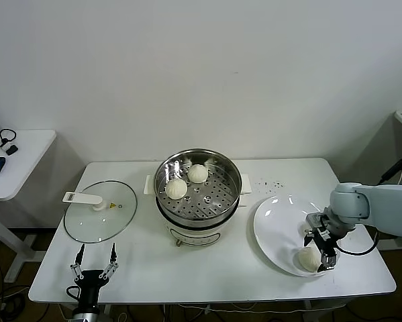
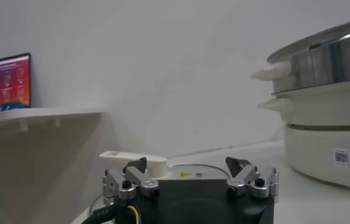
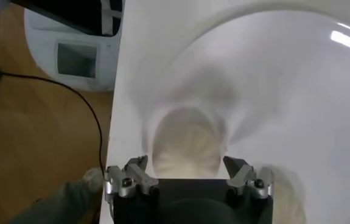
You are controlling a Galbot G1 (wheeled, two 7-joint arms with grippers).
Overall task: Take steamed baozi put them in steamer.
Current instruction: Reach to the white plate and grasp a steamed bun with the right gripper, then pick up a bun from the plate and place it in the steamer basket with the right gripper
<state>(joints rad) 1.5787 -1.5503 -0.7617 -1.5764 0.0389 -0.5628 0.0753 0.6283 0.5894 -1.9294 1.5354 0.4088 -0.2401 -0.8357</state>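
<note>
The right tool [image 1: 321,249] stood over the near right part of the plate [image 1: 276,228], its fingers spread wide to either side of a bun [image 1: 308,257] and not yet clenched on it; it held nothing. The straddling pose suited a pick from above. In the right wrist view a second bun [image 3: 291,204] showed just beside the first [image 3: 190,143], so a closing finger could nudge it. Two buns [image 1: 176,188] already sat on the perforated tray of the steamer [image 1: 222,208] at counter [image 1: 187,268] centre, toward its far left, leaving the near and right of the tray free. The lid [image 1: 100,210] lay to the left, clear of the pot. The left tool [image 1: 94,259] waited at the near left edge, released and empty.
</note>
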